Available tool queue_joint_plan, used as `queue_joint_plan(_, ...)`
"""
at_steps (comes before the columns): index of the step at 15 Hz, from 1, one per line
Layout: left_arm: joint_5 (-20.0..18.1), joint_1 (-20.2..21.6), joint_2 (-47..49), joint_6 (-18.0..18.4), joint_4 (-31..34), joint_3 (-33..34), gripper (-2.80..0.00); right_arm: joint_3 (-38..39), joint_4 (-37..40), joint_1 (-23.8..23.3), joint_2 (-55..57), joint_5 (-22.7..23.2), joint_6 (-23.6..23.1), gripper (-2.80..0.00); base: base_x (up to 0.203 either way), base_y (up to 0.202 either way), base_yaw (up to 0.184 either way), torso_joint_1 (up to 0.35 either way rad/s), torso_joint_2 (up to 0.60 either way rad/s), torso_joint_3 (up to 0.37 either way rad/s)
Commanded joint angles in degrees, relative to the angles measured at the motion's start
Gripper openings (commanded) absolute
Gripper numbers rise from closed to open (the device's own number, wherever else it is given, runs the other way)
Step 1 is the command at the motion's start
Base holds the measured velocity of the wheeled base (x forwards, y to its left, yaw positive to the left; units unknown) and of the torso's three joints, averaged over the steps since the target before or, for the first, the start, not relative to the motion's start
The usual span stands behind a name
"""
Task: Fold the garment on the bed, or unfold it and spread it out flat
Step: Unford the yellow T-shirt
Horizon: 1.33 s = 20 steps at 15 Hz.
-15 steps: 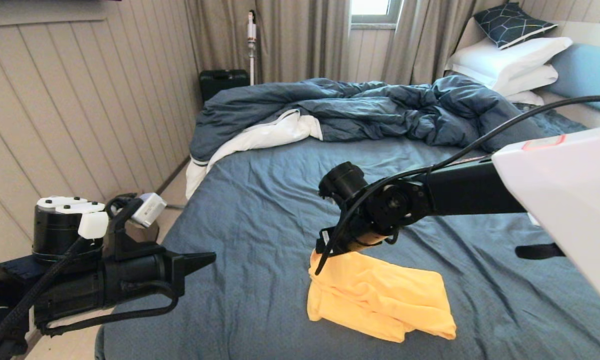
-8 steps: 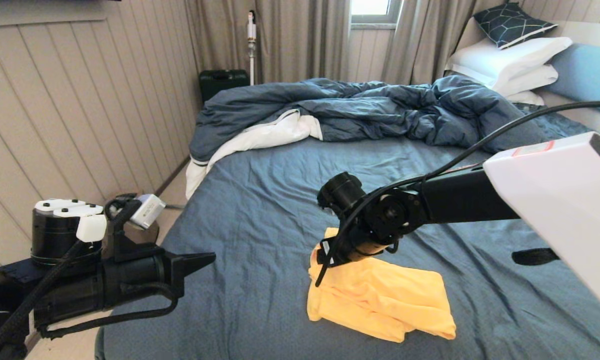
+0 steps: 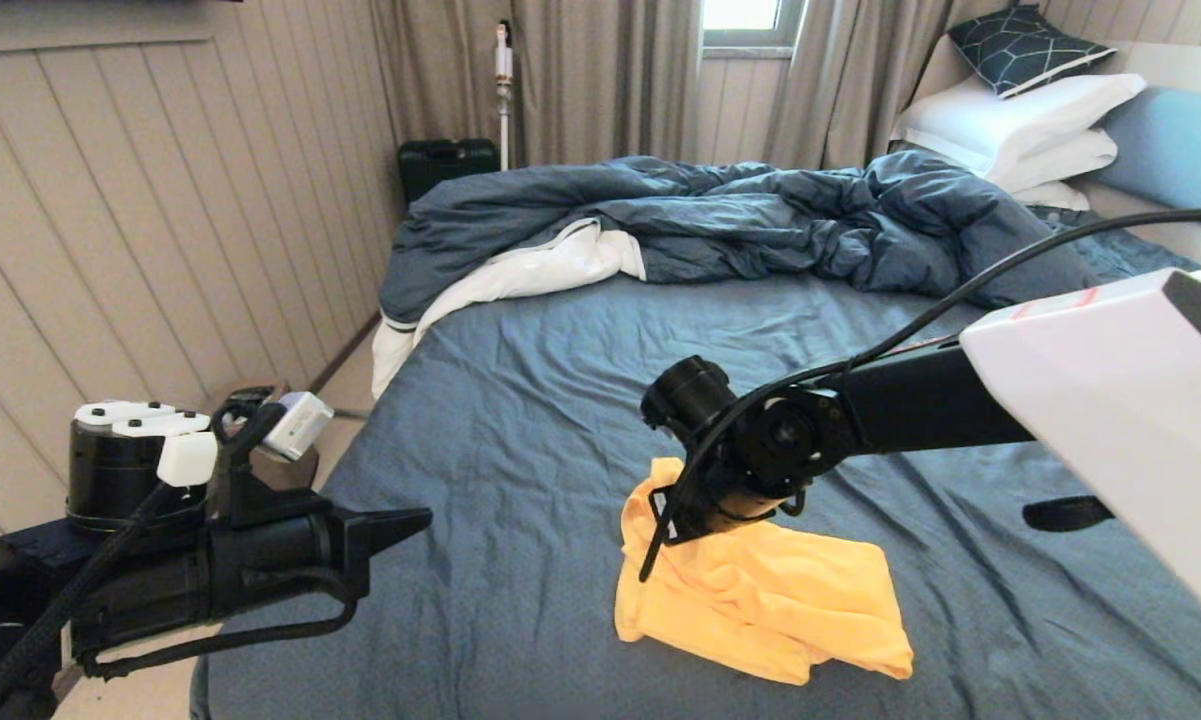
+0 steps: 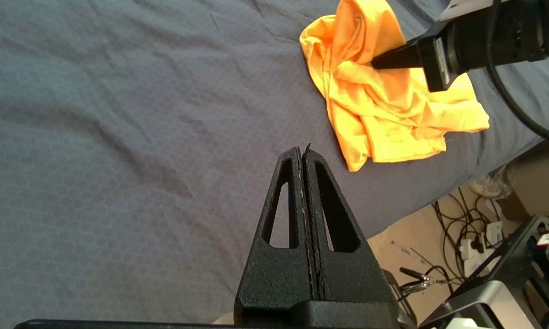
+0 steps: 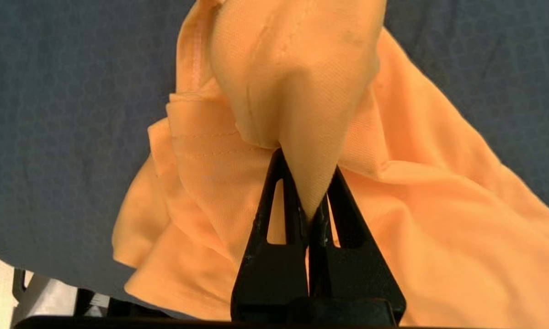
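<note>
Yellow short-sleeved cotton T-shirt (image 3: 760, 600) lies crumpled in a low heap on the slate-blue sheet of the large bed (image 3: 520, 400), near the front long edge, at about 5 o'clock in the head view. No print can be seen, so the outer side is probably folded inward. The right gripper (image 5: 308, 208) is clamped on a fold of the cloth at the heap's 11 o'clock corner, and the fabric rises in a small tent between its black fingers (image 5: 279, 183). This grip probably serves to lift the corner, so that the layers can fall open and the shirt can be spread flat. The left gripper (image 4: 304, 157) hangs over bare sheet at about 9 o'clock from the shirt, well apart from it, with its tips pressed together on nothing; it seems to wait. A rumpled dark-blue duvet (image 3: 720, 215) lies far off at 12 o'clock, so it does not disturb the work.
</note>
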Motion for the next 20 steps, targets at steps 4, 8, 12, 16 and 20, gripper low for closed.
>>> queue_joint_plan(4, -0.1, -1.16, 1.26, -0.06, -0.21, -0.67, -2.8, 2.35, 0.24, -0.43, -8.41, -0.31, 0.14, -2.8, 0.0, 0.0, 0.0, 0.0, 0.0, 0.0)
queue_joint_plan(8, 0.72, -1.51, 1.44, -2.99, -0.07, -5.39, -2.8, 8.06, 0.17, -8.61, -17.38, 0.12, -0.2, -2.8, 0.0, 0.0, 0.0, 0.0, 0.0, 0.0)
queue_joint_plan(12, 0.73, -3.27, 1.5, -3.25, 0.16, -5.73, -2.8, 12.42, -0.18, -11.38, -18.65, 2.36, -1.02, -2.8, 0.0, 0.0, 0.0, 0.0, 0.0, 0.0)
queue_joint_plan(16, 9.06, -10.44, 6.18, -3.23, 0.21, -10.35, -2.8, 14.64, -1.69, -13.75, -20.89, 3.12, -1.17, -2.8, 0.0, 0.0, 0.0, 0.0, 0.0, 0.0)
queue_joint_plan(20, 14.71, -18.46, 9.77, -3.22, 0.4, -15.09, -2.8, 14.27, -1.98, -9.95, -17.83, 3.64, -1.52, -2.8, 0.0, 0.0, 0.0, 0.0, 0.0, 0.0)
